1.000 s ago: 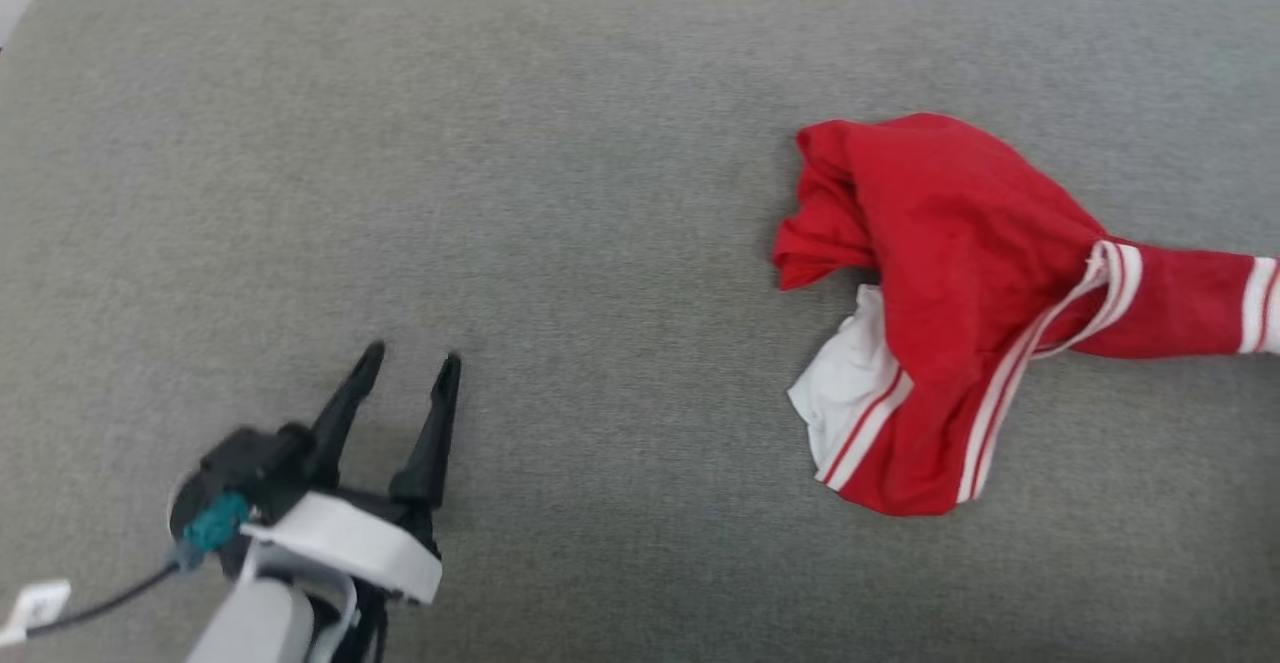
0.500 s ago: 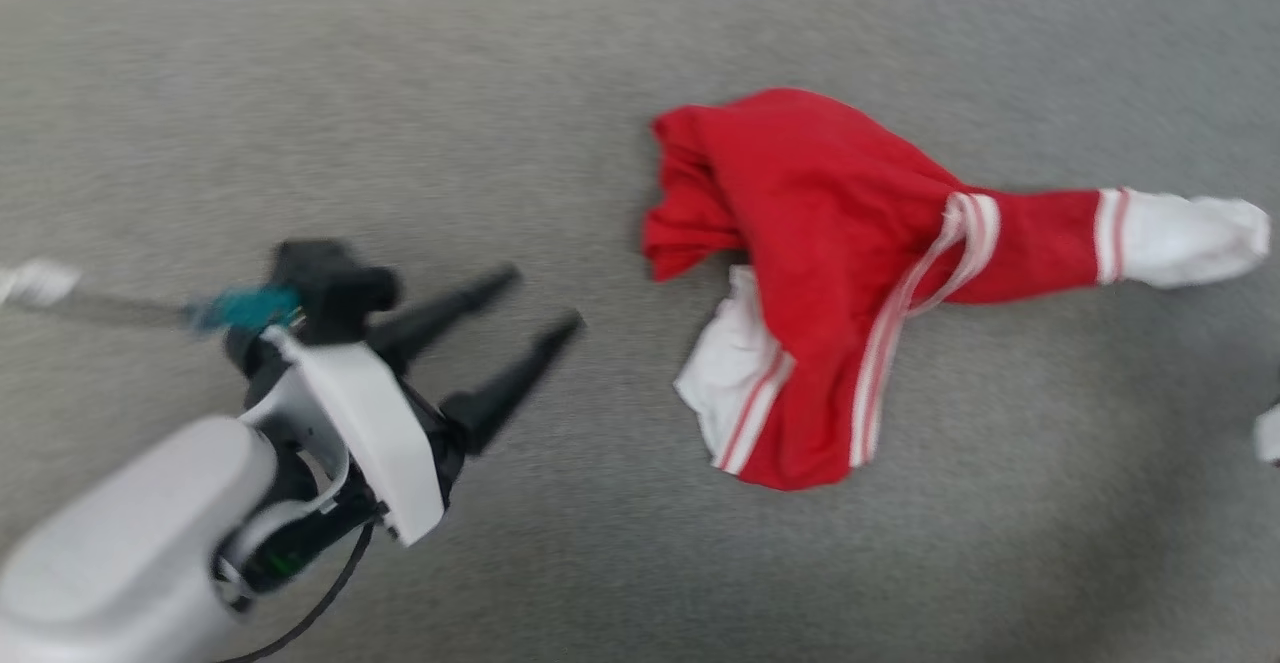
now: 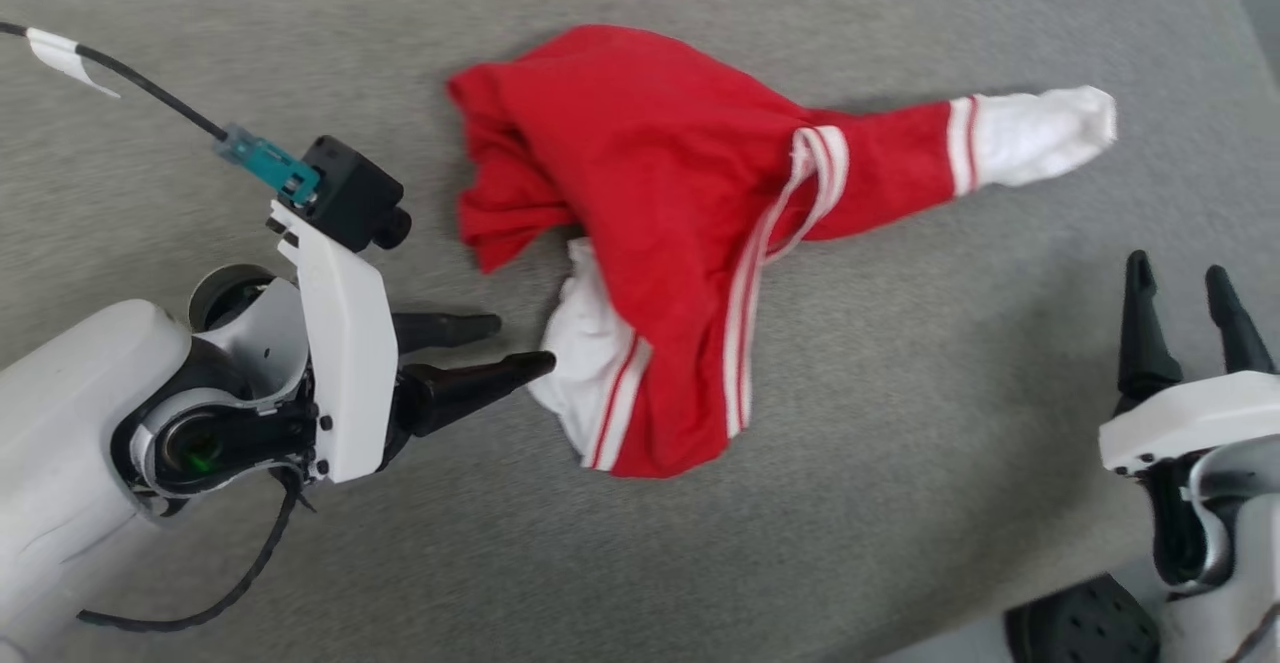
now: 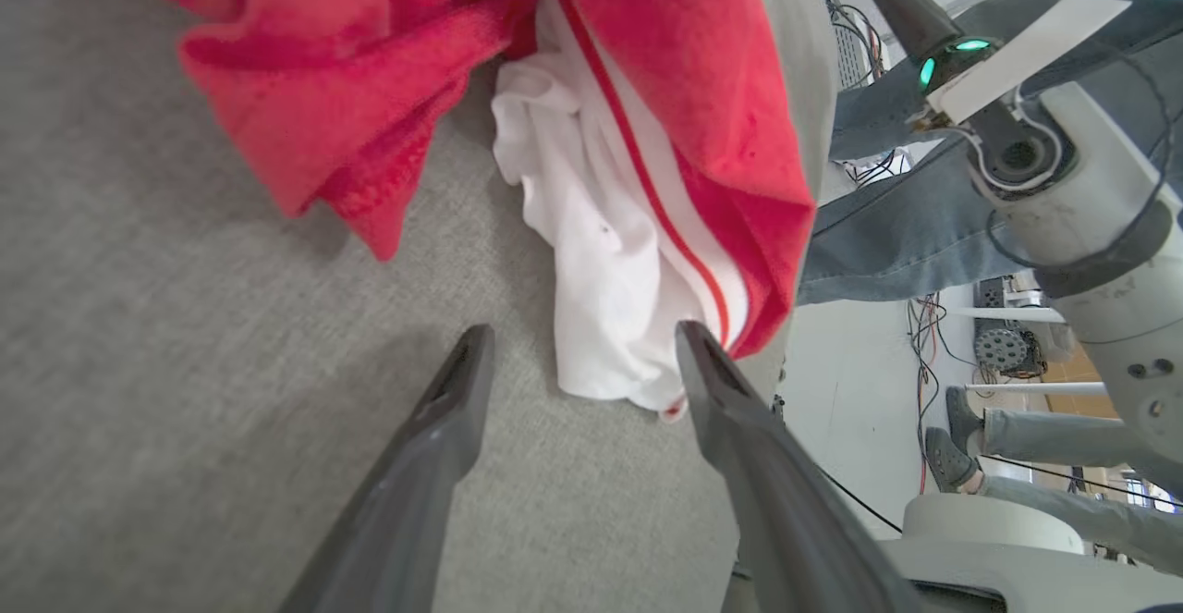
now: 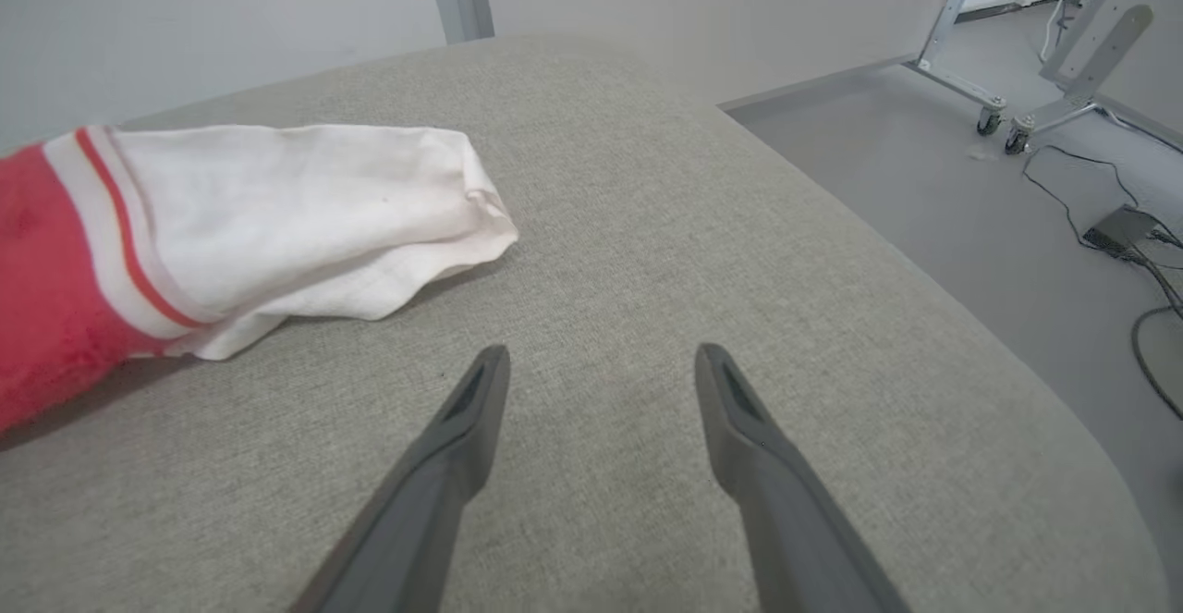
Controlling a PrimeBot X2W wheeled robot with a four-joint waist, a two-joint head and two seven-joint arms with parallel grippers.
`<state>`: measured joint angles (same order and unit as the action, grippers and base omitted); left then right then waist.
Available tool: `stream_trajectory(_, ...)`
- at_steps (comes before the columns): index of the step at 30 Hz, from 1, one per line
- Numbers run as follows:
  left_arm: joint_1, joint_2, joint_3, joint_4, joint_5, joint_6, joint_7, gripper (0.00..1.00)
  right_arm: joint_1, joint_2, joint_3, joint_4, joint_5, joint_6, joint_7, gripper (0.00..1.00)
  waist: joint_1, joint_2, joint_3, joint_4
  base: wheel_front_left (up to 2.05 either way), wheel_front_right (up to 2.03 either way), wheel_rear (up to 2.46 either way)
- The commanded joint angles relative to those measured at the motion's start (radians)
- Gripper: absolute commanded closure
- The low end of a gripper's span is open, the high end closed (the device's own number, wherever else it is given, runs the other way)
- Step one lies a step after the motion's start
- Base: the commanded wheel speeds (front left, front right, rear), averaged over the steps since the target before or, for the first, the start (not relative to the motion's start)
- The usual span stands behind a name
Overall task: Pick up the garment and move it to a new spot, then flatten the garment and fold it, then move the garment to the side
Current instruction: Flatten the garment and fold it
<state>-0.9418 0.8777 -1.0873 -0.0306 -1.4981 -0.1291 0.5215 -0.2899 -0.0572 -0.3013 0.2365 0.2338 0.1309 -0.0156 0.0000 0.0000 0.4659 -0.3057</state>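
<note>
The garment (image 3: 680, 193) lies crumpled on the grey cushioned surface (image 3: 900, 393), red with white end panels and striped trim. One white end (image 3: 1040, 123) stretches to the right; another white panel (image 3: 590, 363) bunches at its lower left. My left gripper (image 3: 520, 341) is open, pointing right, its fingertips right at that white panel (image 4: 601, 252) with nothing between them. My right gripper (image 3: 1185, 271) stands open at the lower right, apart from the garment. Its wrist view shows the white end (image 5: 296, 206) ahead and to the left of the open gripper (image 5: 599, 354).
The grey surface (image 5: 739, 252) ends in a rounded edge near my right gripper, with bare floor (image 5: 924, 123), a wheeled metal frame (image 5: 1007, 86) and cables beyond. A person's legs in jeans (image 4: 906, 225) and shoes (image 4: 952, 437) show past the edge.
The head camera has swung right, so the garment sits further left in view. My left gripper has reached right to the garment's white panel. My right gripper has come into view.
</note>
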Motion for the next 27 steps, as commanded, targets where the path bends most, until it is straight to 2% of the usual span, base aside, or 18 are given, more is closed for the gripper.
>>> stream_trajectory(1,-0.012,-0.006,-0.011,0.014,0.005,-0.002,0.006,0.0,-0.016,0.006,0.01,0.015,0.008,0.0,-0.019,0.0,0.0,0.0,0.038,-0.052,0.0,0.0,0.0)
stream_trajectory(6,0.011,-0.023,-0.037,0.073,-0.031,-0.001,0.017,0.0,-0.03,0.006,0.043,0.081,0.037,0.0,-0.065,0.0,0.0,0.0,0.049,-0.093,0.0,0.0,0.0)
stream_trajectory(8,0.011,-0.022,-0.062,0.095,-0.002,0.0,0.028,0.0,-0.032,0.006,0.048,0.098,0.044,0.0,-0.079,0.0,0.0,0.0,0.05,-0.1,0.0,0.0,0.0)
stream_trajectory(9,0.009,-0.021,-0.08,0.104,0.028,0.001,0.032,0.08,-0.034,0.007,0.051,0.106,0.046,0.0,-0.087,0.0,0.0,0.0,0.051,-0.102,0.0,0.0,0.0)
stream_trajectory(11,0.019,-0.026,-0.098,0.126,0.03,0.001,0.022,0.88,-0.036,0.007,0.056,0.116,0.048,0.0,-0.095,0.0,0.0,0.0,0.049,-0.104,0.0,0.0,0.0)
stream_trajectory(12,0.026,-0.033,-0.097,0.135,0.015,0.002,0.016,1.0,-0.039,0.007,0.059,0.121,0.048,0.0,-0.097,0.0,0.0,0.0,0.047,-0.103,0.0,0.0,0.0)
stream_trajectory(17,0.025,-0.026,-0.055,0.131,-0.038,0.0,-0.041,1.0,-0.04,0.006,0.052,0.129,0.027,0.0,-0.101,0.0,0.0,0.0,0.016,-0.068,0.0,0.0,0.0)
stream_trajectory(23,0.037,0.006,0.014,0.095,-0.081,-0.001,-0.139,1.0,-0.025,0.006,0.018,0.103,-0.014,0.0,-0.075,0.0,0.0,0.0,-0.048,0.021,0.0,0.0,0.0)
stream_trajectory(27,0.058,0.062,0.041,0.069,-0.075,-0.001,-0.189,1.0,-0.013,-0.003,-0.002,0.064,-0.036,0.0,-0.046,0.0,0.0,0.0,-0.087,0.085,0.0,0.0,0.0)
